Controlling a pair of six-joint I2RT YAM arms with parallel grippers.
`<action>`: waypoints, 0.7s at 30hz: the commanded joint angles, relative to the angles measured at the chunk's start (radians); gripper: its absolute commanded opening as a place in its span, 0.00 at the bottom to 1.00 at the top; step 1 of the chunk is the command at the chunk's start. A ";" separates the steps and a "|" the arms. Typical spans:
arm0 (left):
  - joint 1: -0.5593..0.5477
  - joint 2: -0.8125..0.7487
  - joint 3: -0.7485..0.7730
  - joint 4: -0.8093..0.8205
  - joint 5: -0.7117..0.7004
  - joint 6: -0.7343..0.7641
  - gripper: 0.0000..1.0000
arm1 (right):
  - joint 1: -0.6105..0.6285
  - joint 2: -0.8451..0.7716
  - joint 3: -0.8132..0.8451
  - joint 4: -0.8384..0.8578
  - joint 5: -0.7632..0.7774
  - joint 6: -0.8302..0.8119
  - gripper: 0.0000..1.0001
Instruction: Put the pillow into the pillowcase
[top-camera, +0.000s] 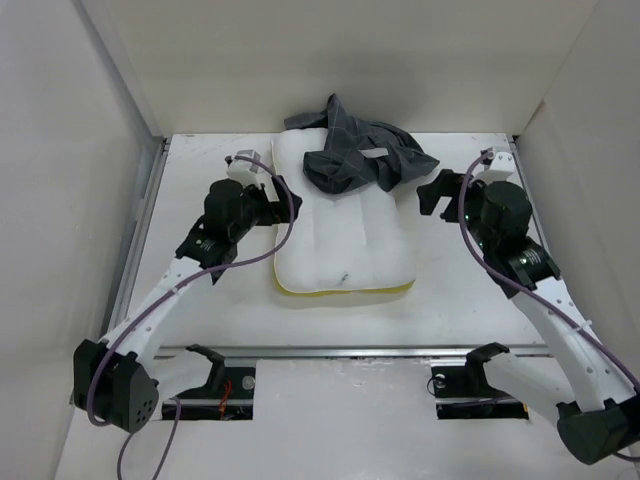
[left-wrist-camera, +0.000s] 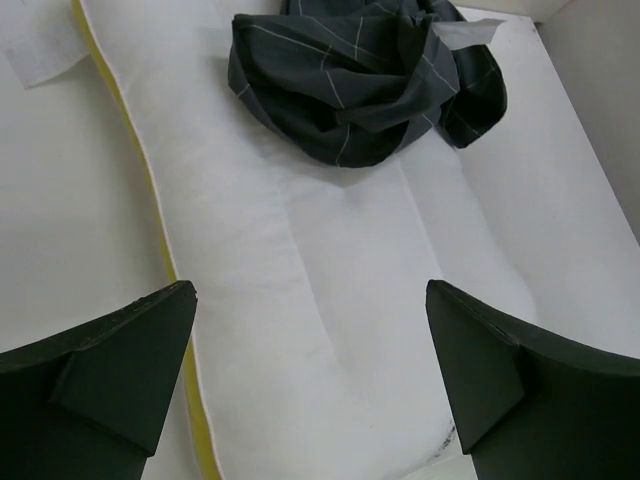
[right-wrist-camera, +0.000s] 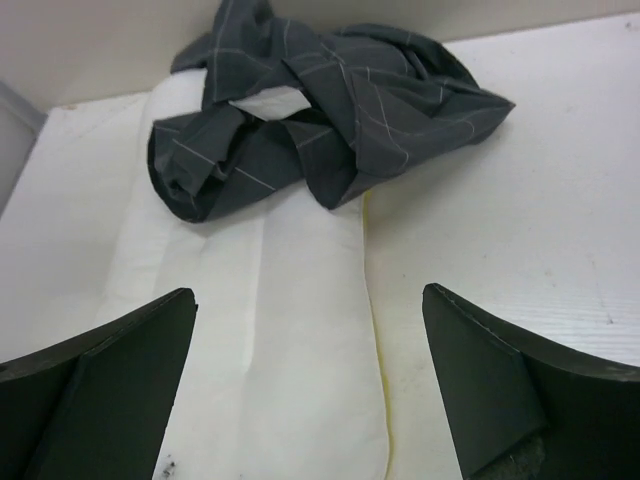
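One white pillow (top-camera: 345, 235) lies flat at mid-table (top-camera: 220, 300), its long axis running from the near edge to the far wall, a yellow band (top-camera: 340, 290) showing along its near end. One charcoal checked pillowcase (top-camera: 360, 155) sits crumpled in a heap on the pillow's far end, spilling off toward the right and hiding that end. The pillowcase's opening cannot be made out among the folds. Two grippers flank the pillow: the left gripper (top-camera: 277, 200) just beside its left side, the right gripper (top-camera: 428, 195) just beside its right side. Both have their fingers spread wide, gripping nothing.
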 joint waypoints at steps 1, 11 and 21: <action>-0.010 0.067 0.053 0.068 -0.013 -0.016 1.00 | 0.005 -0.076 -0.006 0.048 0.025 0.004 1.00; 0.000 0.629 0.516 -0.068 0.005 0.042 0.93 | 0.005 0.229 0.118 0.118 0.140 -0.077 1.00; 0.050 0.942 0.823 -0.151 0.004 0.064 0.64 | -0.017 0.722 0.434 0.095 0.162 -0.010 0.97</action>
